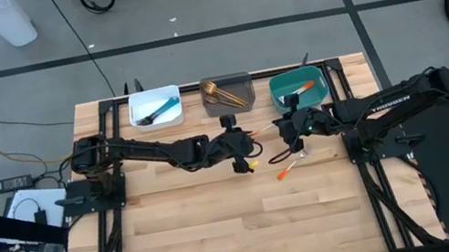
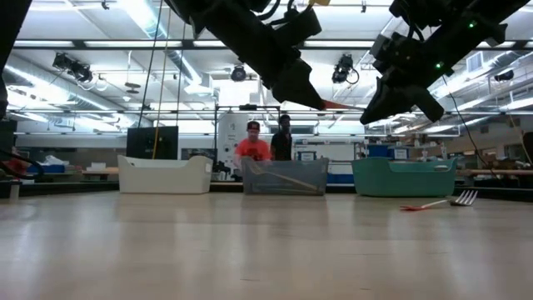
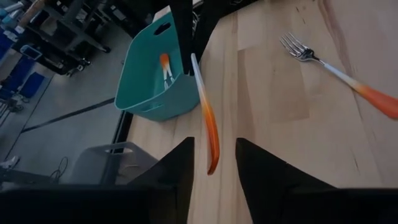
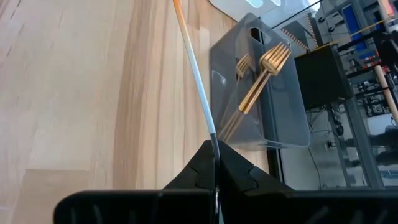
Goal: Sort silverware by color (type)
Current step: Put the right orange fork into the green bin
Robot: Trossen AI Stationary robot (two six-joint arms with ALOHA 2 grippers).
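Silverware risk centres on the orange-handled utensil, clamped at its metal tip by the right gripper fingers and lying between the left gripper fingers, which stand apart: it could twist loose and drop short of the teal bin.

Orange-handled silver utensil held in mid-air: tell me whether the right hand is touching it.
Touching. The right wrist view shows the right hand shut on the thin silver end of the orange-handled silver utensil, with no gap between them.
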